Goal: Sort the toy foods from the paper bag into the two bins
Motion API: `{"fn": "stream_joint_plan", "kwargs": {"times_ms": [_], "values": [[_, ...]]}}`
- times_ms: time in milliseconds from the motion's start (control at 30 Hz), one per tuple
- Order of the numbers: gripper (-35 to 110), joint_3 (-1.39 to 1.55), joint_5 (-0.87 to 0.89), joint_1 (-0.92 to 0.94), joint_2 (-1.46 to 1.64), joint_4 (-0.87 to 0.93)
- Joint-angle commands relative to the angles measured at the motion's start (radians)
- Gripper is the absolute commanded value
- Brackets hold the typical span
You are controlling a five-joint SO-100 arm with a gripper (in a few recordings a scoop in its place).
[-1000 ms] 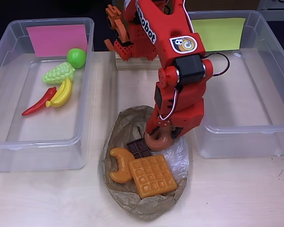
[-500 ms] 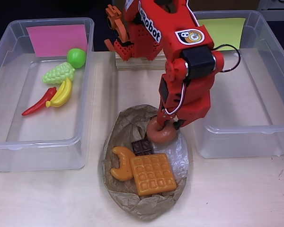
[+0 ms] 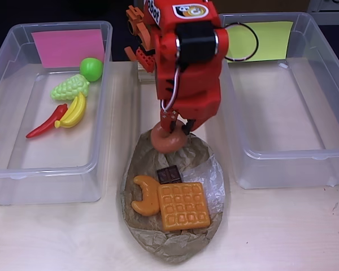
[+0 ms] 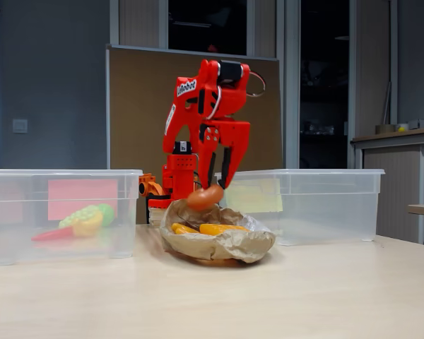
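My red gripper (image 3: 173,127) is shut on the donut (image 3: 168,138), holding it lifted above the far end of the paper bag (image 3: 175,243); in the fixed view the donut (image 4: 205,196) hangs clear over the bag (image 4: 226,244). On the bag lie the chocolate square (image 3: 169,175), the croissant (image 3: 144,196) and the waffle (image 3: 183,206). The left bin (image 3: 5,169) with the pink note (image 3: 68,47) holds the green apple (image 3: 91,69), grapes (image 3: 69,88), bananas (image 3: 74,111) and red chili (image 3: 47,122). The right bin (image 3: 282,169) with the yellow-green note (image 3: 265,39) holds no toys.
The arm's base (image 3: 144,45) stands on a wooden block between the bins at the back. Bare table (image 3: 282,231) runs along the front, in front of both bins and the bag.
The gripper has risen with the donut off the bag and swung back and to the left in the overhead view. The other toys on the bag shifted slightly.
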Motion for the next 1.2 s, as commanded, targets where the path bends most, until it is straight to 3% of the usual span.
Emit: {"fn": "stream_joint_plan", "kwargs": {"times_ms": [0, 167, 367, 667, 933, 1167], "values": [[6, 0.170, 0.028, 0.009, 0.299, 0.017], [5, 0.385, 0.137, -0.044, 0.632, 0.020], [5, 0.469, 0.331, -0.242, 0.839, 0.020], [5, 0.324, 0.560, -0.532, 0.787, 0.020], [5, 0.224, 1.028, -0.908, 0.690, 0.020], [6, 0.112, 1.295, -1.043, 0.456, 0.014]]}}
